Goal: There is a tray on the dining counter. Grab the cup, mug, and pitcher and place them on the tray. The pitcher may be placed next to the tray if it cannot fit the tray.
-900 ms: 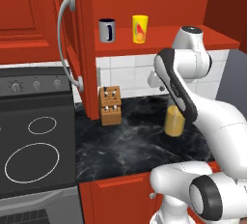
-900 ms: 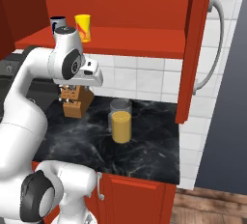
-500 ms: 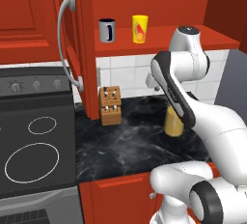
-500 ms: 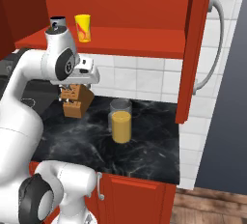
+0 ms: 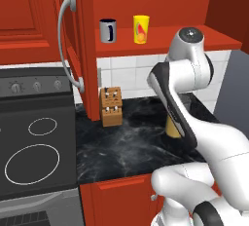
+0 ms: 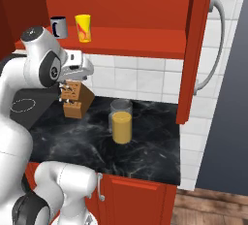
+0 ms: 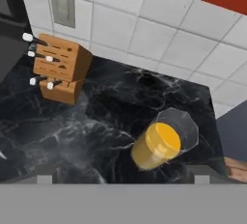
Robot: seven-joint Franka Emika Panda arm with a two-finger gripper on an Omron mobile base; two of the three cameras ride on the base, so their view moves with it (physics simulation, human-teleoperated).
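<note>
The pitcher (image 6: 121,127) stands upright on the black worktop (image 6: 87,146) at the center of the right base view, free of the robot. In the hand view it sits at lower center-right, seen from above. The gripper (image 6: 72,81) hangs in the upper left of the right base view, above and well apart from the pitcher, in front of the knife block (image 6: 75,99). Its 2 fingertips sit far apart at the bottom corners of the hand view, so the jaws stand wide open and hold nothing.

My judgement: the step in hand is fetching the pitcher, and none of the 3 items looks delivered. The cup (image 5: 141,28) and the mug (image 5: 108,30) sit side by side on the red shelf (image 5: 194,40) in the upper center of the left base view. No tray shows here, so the base will probably have to drive later.

The next move calls for lowering the hand so the open jaws straddle the glass, then closing.

The arm is folded high, its elbow at shelf level and the forearm sloping down across the pitcher in the left base view.
</note>
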